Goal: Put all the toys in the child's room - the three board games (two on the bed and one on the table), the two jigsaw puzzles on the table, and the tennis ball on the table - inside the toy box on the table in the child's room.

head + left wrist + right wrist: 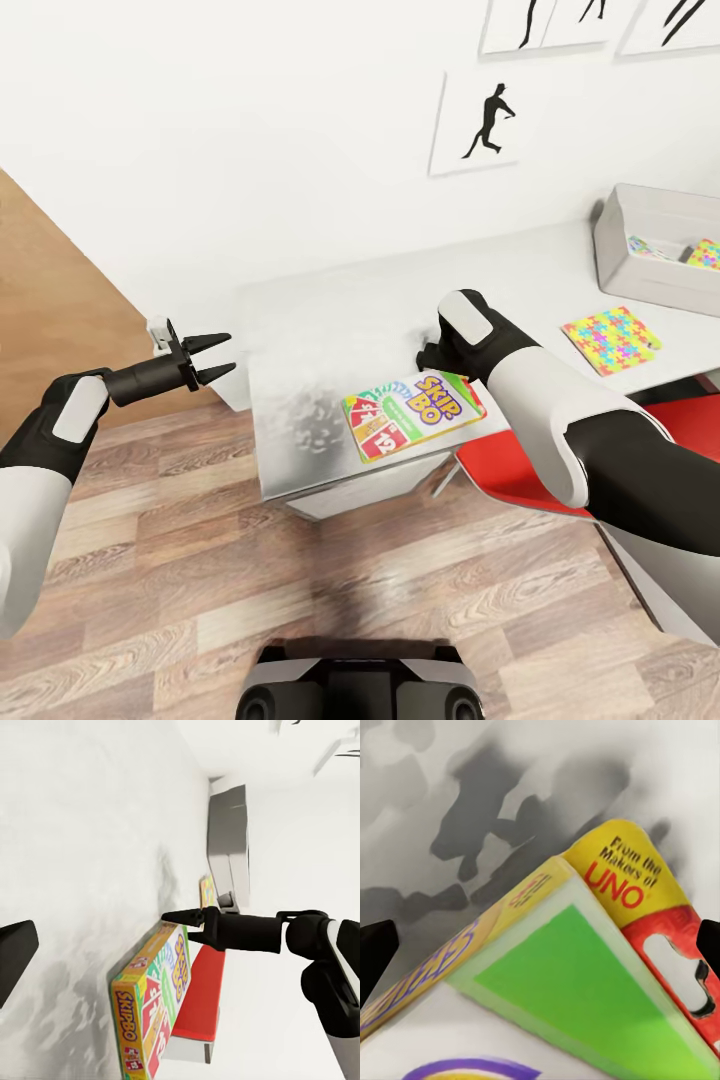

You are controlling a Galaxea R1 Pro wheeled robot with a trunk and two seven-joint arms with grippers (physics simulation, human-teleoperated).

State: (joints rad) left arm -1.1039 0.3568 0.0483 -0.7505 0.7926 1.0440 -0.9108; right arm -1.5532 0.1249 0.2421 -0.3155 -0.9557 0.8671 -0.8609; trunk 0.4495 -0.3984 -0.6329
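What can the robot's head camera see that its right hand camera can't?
Head view alone: the toy box with a jigsaw puzzle inside, another puzzle on the table, the open left gripper and a red chair. Right wrist view alone: the small print "From the Makers of UNO". Both: the Skip-Bo board game lying on the table.

1. Both arms have glossy white shells with black joints between them.
2. The left arm (40, 470) carries a grey-white pad on its black wrist.
3. The left claw (222, 356) is black, with a cylindrical stem and two pointed fingers.
4. The right arm (560, 420) has a white oval pad near its wrist.
5. The base (360, 680) is black with grey rounded trim.
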